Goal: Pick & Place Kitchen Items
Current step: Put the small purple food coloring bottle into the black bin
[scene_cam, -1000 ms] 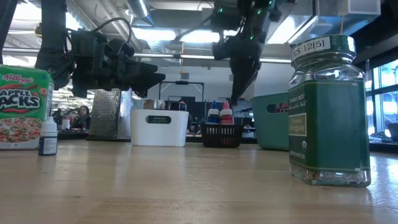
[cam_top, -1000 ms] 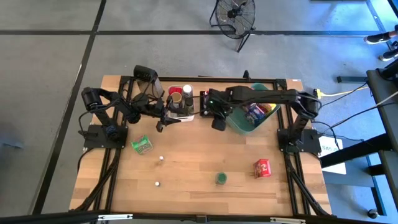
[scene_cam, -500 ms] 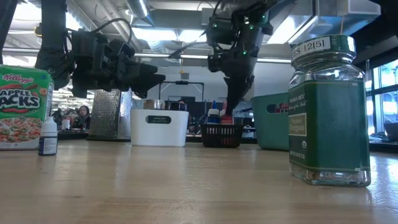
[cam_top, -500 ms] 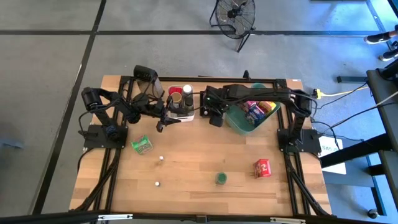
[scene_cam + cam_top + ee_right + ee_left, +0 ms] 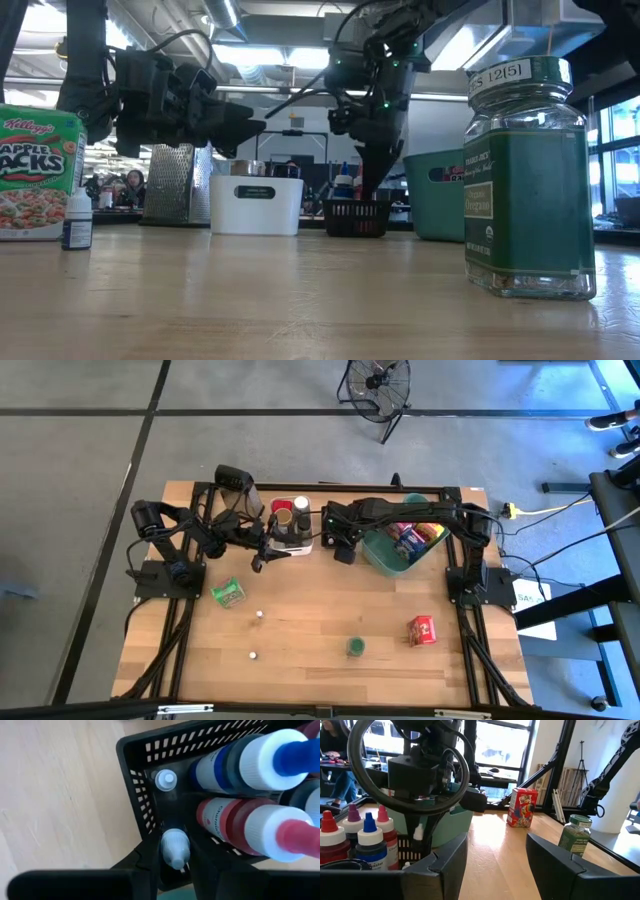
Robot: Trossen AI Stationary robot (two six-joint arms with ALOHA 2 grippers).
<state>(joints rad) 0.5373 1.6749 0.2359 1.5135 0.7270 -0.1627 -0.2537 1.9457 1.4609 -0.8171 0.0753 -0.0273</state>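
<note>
Small white-capped bottle (image 5: pixel 174 847) over tray

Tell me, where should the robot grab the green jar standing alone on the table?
The green jar stands upright with bare table all around it. Best come straight down from above and close the fingers on its glass sides just below the cap, where the body is straight and likely won't slip.

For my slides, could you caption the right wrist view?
Right gripper lowers a small white dropper bottle into the black tray.
</note>
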